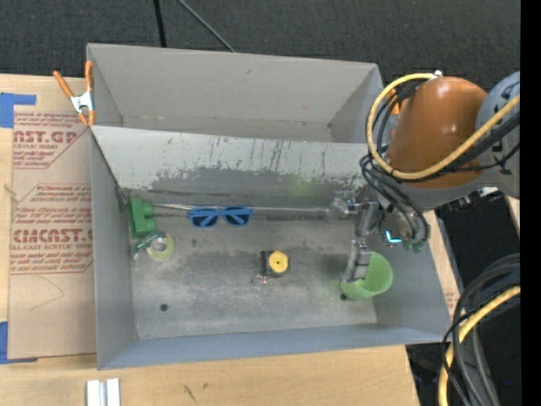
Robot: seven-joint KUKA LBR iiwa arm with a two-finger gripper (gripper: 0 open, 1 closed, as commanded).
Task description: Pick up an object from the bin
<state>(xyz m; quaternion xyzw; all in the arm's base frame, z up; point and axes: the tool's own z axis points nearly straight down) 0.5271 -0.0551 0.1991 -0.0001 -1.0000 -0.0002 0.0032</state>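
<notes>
Bare floor (211,299) beside green cup (376,279)

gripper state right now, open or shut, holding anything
gripper: down at the green cup near the right end of the bin; open or closed cannot be told, nor whether it holds the cup.

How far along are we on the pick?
Done: the claw is down at the rim of the light green plastic cup, at the right of the grey metal bin. In hand: nothing clearly gripped; the cup sits on the floor. Left: secure the grip and lift it out.
</notes>
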